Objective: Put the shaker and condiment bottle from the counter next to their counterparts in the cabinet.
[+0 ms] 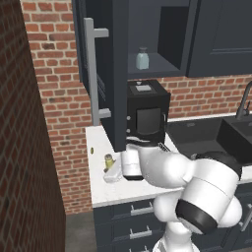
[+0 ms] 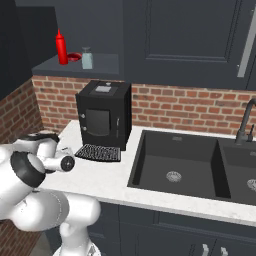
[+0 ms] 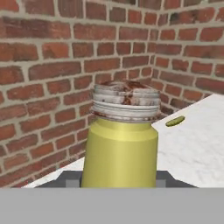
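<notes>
A red brick wall (image 2: 190,107) backs the room, with a black sink (image 2: 175,165) and a black coffee machine (image 2: 102,117) beneath dark upper cupboards (image 2: 185,35).

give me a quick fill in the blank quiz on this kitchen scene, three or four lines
1. The condiment bottle stands on the cabinet shelf and its colour is ____.
2. The pale blue-grey jar stands on the shelf right beside the ____ bottle.
3. The shaker, close before the gripper, has a ____ body.
4. The black appliance stands on the counter directly below the open ____.

Missing words: red; condiment; yellow; cabinet
</notes>
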